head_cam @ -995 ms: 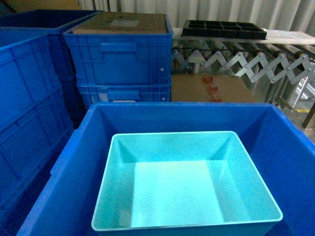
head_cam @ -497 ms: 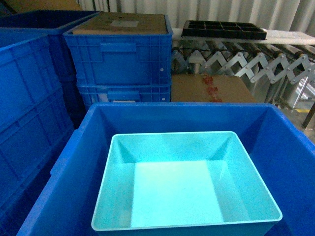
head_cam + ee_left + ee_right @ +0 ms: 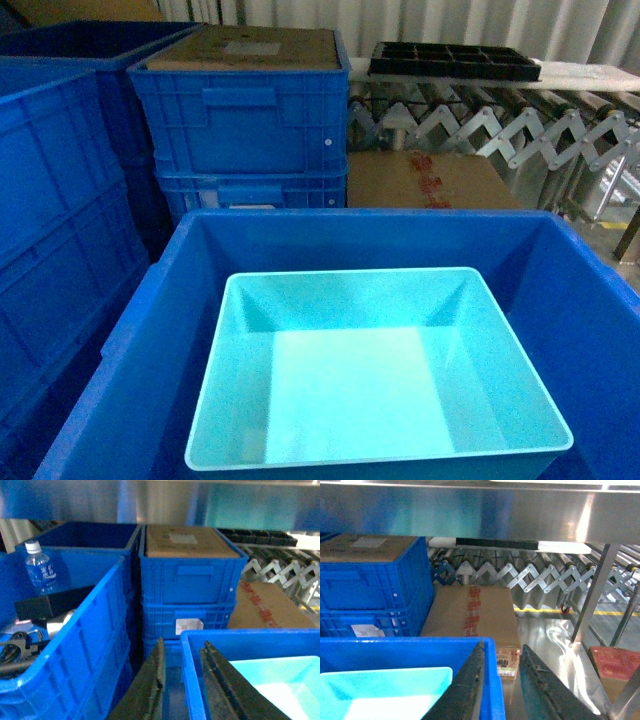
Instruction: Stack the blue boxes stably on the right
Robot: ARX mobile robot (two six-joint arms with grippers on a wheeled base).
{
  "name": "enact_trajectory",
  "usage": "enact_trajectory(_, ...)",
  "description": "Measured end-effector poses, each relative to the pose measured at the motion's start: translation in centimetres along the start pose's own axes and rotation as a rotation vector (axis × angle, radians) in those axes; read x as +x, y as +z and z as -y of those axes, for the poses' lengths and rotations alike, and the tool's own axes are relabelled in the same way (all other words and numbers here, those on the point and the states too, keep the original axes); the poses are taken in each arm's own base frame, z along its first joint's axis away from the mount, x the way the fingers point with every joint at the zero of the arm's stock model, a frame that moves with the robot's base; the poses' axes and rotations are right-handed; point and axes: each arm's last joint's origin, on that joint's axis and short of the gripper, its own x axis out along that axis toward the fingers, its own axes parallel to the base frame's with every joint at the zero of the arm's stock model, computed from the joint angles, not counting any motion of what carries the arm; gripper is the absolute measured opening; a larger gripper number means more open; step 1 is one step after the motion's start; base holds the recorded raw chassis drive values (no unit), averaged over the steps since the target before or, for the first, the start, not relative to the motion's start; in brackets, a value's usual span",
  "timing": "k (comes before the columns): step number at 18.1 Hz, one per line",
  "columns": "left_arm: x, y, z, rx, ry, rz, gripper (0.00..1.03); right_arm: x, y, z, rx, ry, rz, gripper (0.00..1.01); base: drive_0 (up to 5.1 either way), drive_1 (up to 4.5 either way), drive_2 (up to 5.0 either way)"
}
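Observation:
One light turquoise blue box (image 3: 370, 400) sits empty inside a large dark blue crate (image 3: 360, 215), toward its near side. Neither gripper shows in the head view. In the left wrist view my left gripper (image 3: 183, 642) is nearly closed, its fingers straddling the crate's left wall (image 3: 187, 680), with the blue box (image 3: 280, 675) just inside. In the right wrist view my right gripper (image 3: 502, 645) is nearly closed astride the crate's right wall (image 3: 495, 680): one finger inside beside the blue box (image 3: 385, 690), the other outside with a gap.
Dark blue ribbed crates (image 3: 245, 110) are stacked behind, the top one covered by cardboard; more crates (image 3: 50, 220) line the left, one holding a water bottle (image 3: 40, 572). A cardboard box (image 3: 430, 180), a roller conveyor (image 3: 500, 125) with a black tray (image 3: 455, 58), and a red box (image 3: 615, 662) are at right.

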Motion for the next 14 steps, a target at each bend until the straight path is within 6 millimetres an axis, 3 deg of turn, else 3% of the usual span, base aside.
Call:
enact_trajectory(2, -0.4, -1.7, 0.0, 0.002, 0.0, 0.0, 0.06, -1.0, -1.5, 0.0, 0.0, 0.0, 0.009, 0.05, 0.0, 0.0, 0.0)
enact_trajectory(3, -0.7, -2.2, 0.0, 0.002, 0.0, 0.013, 0.02, -1.3, -2.0, 0.0, -0.002, 0.0, 0.01, 0.02, 0.0, 0.0, 0.0)
enact_trajectory(6, -1.2, -4.1, -0.1, 0.002, 0.0, 0.016, 0.02, -2.4, -4.3, 0.0, -0.004, 0.0, -0.006, 0.02, 0.0, 0.0, 0.0)
enact_trajectory(14, -2.1, -7.2, -0.1, 0.002, 0.0, 0.01, 0.02, -4.4, -7.0, 0.0, -0.004, 0.0, -0.003, 0.02, 0.0, 0.0, 0.0)
